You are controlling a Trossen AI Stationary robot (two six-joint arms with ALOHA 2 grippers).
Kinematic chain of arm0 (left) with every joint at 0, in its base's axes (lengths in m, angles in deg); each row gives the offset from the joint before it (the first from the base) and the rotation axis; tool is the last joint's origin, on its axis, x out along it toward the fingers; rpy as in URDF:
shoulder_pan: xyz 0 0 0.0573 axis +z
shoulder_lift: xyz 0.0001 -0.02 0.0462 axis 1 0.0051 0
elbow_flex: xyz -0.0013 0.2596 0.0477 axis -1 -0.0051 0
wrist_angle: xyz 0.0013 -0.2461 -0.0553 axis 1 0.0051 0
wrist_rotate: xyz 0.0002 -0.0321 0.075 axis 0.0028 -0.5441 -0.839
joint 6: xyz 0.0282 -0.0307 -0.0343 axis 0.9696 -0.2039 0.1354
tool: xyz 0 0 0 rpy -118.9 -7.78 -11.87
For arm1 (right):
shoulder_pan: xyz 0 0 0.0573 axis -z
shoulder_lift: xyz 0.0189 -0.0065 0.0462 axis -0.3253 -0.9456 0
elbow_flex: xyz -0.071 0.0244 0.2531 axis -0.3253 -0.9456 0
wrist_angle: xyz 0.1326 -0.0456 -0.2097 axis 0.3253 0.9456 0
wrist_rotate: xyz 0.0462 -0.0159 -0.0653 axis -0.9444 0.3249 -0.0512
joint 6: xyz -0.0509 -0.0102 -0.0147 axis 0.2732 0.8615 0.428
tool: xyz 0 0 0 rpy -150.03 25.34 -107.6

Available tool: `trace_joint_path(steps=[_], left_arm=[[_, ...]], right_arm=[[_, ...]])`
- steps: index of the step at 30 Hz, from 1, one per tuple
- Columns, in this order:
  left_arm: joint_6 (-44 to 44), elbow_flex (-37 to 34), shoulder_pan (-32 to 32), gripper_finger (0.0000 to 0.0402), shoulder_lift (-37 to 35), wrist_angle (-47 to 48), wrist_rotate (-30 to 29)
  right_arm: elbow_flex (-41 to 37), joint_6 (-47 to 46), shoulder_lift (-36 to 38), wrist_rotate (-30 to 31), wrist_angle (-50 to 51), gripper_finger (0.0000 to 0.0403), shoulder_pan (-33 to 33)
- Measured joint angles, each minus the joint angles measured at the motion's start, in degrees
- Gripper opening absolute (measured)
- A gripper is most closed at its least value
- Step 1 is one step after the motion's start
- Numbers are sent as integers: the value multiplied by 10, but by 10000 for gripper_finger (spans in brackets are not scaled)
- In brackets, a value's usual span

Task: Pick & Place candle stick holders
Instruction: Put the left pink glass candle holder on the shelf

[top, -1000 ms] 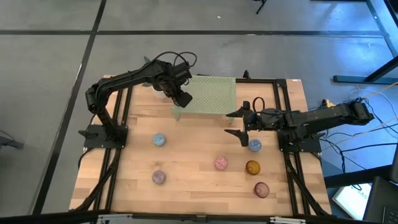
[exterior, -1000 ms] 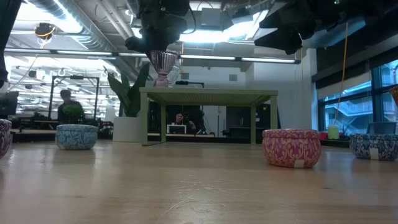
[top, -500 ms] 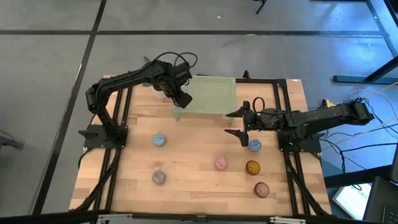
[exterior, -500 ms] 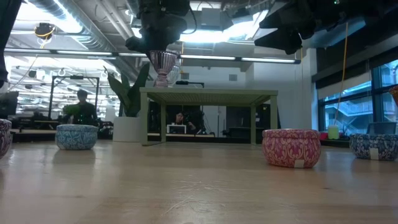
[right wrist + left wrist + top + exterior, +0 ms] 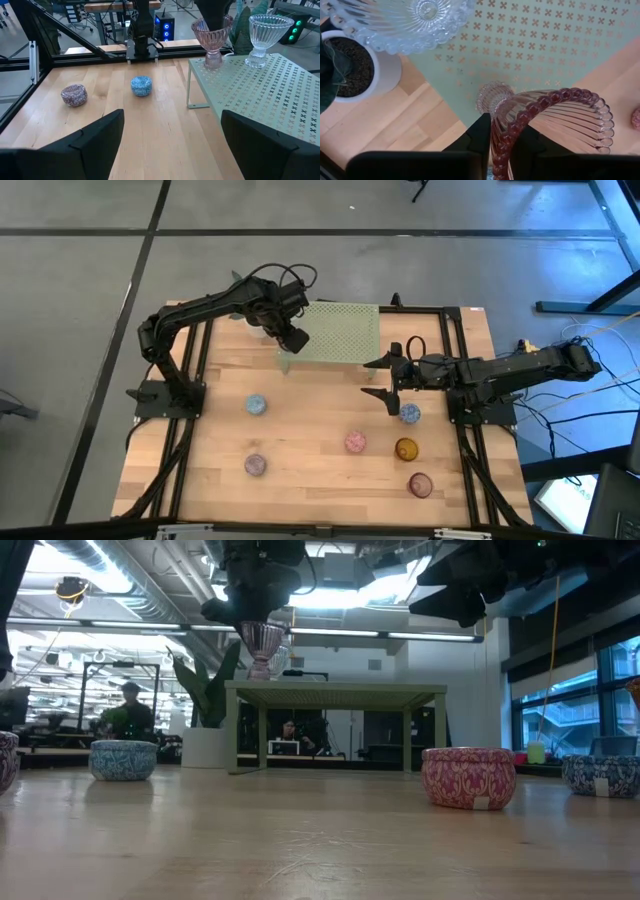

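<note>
My left gripper (image 5: 293,340) is shut on a pink ribbed glass goblet-shaped holder (image 5: 555,117) over the near left corner of the pale green perforated stand (image 5: 345,330). A clear glass goblet (image 5: 405,20) stands on the stand by its foot, just beyond. Several small round cups sit on the table: light blue (image 5: 256,405), mauve (image 5: 255,465), pink (image 5: 355,442), blue (image 5: 409,413), amber (image 5: 406,448) and dark red (image 5: 419,484). My right gripper (image 5: 381,381) is wide open and empty above the table, next to the blue cup. My left gripper holds the pink goblet by its beaded rim (image 5: 500,145), which runs between the two fingers, one finger (image 5: 480,135) outside the bowl and one inside. The fingers come from above, pointing down. The goblet is upright, its foot (image 5: 494,97) at the stand's top; whether it touches I cannot tell.
A potted spiky plant in a white pot (image 5: 367,75) stands beside the stand's left end. The stand's legs (image 5: 190,90) rest on the wooden table. Black frame rails (image 5: 185,430) run along both table sides. People show in the room behind (image 5: 128,705).
</note>
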Motion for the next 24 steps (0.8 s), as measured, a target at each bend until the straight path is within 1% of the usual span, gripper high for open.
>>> trace_joint_path(steps=[5,9,24], left_arm=[[-9,0,0,78,0,0,-1],[-9,0,0,89,0,0,-1],[6,0,1,93,0,0,-2]], right_arm=[[0,0,0,0,0,337,0],[0,0,0,0,0,337,0],[0,0,0,0,0,337,0]])
